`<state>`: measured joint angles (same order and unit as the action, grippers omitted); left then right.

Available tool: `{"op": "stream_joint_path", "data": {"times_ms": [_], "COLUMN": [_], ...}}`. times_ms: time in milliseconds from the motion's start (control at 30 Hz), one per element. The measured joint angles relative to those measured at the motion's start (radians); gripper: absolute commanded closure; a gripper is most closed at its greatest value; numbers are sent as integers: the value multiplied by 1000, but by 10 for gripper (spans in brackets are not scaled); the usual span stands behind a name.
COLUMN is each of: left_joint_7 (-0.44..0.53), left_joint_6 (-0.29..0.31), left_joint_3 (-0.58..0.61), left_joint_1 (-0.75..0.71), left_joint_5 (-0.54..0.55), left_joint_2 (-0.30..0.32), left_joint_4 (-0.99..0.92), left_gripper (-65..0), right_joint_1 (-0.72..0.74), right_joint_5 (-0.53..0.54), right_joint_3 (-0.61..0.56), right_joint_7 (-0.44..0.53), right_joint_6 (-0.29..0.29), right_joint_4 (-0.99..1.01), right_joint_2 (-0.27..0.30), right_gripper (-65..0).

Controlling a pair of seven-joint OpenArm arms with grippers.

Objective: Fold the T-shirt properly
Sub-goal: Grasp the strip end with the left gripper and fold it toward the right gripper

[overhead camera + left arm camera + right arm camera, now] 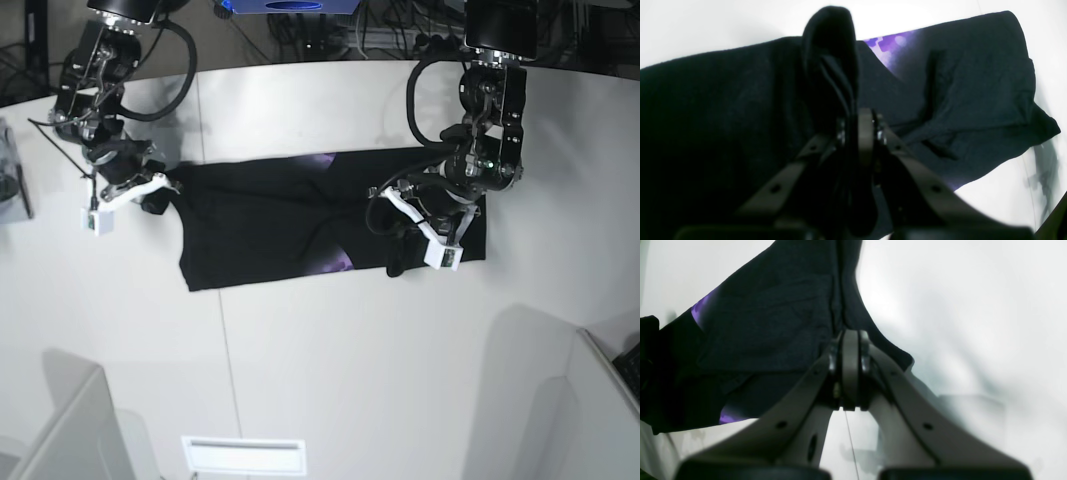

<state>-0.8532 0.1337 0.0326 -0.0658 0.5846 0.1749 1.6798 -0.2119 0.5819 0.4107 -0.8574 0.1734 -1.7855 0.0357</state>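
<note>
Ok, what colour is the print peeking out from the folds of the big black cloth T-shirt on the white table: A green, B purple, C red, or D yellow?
B: on the black cloth T-shirt, purple patches show between the dark folds in the base view and in both wrist views.

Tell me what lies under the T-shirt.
Only the white table shows around the T-shirt, which lies on it. The tabletop beneath the cloth is covered, so anything there cannot be seen.
</note>
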Motion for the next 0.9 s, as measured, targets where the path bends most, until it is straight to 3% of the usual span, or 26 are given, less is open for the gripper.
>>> {"op": "stream_joint_path", "data": {"times_ms": [467,600,900], "left_joint_7": [0,0,3], "left_joint_6": [0,0,0], "left_joint_3": [0,0,84], "left_joint_1": [0,0,33], "left_joint_5": [0,0,7], "left_joint_2": [0,0,2], "left_joint_4": [0,0,-23], "left_gripper": [-5,-95,-439], "right_joint_1": [0,0,0], "right_joint_5": [0,0,0], "right_joint_3": [0,0,-3], "right_joint_7": [0,0,-3], "right_joint_6": [0,0,0], "right_joint_4": [0,0,0], "right_joint_2": [0,0,0], "right_gripper": [0,0,0]}}
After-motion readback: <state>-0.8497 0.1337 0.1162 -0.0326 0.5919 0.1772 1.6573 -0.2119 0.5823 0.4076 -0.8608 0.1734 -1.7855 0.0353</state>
